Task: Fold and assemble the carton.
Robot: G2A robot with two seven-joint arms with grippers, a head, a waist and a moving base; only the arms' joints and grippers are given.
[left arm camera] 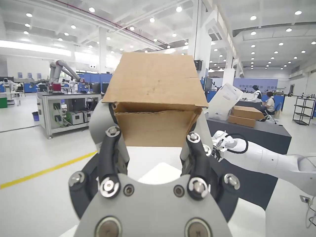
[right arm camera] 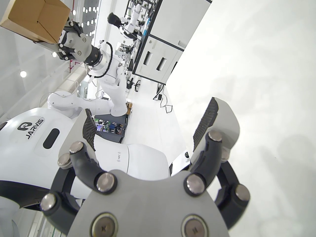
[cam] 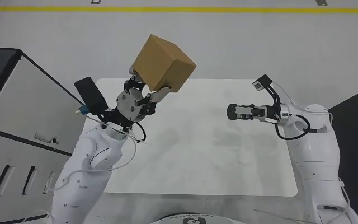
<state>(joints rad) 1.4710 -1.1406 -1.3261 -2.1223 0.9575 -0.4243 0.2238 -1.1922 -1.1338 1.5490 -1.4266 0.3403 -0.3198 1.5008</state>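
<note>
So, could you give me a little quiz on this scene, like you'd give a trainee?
1. True or false: the carton lies flat on the table.
2. Which gripper holds the carton? A. left B. right C. both
3. Fill in: the right gripper is ___ (open or shut).

Key
1. False: it is held up off the table.
2. A: the left gripper is shut on its lower end.
3. Open, with nothing in it.
</note>
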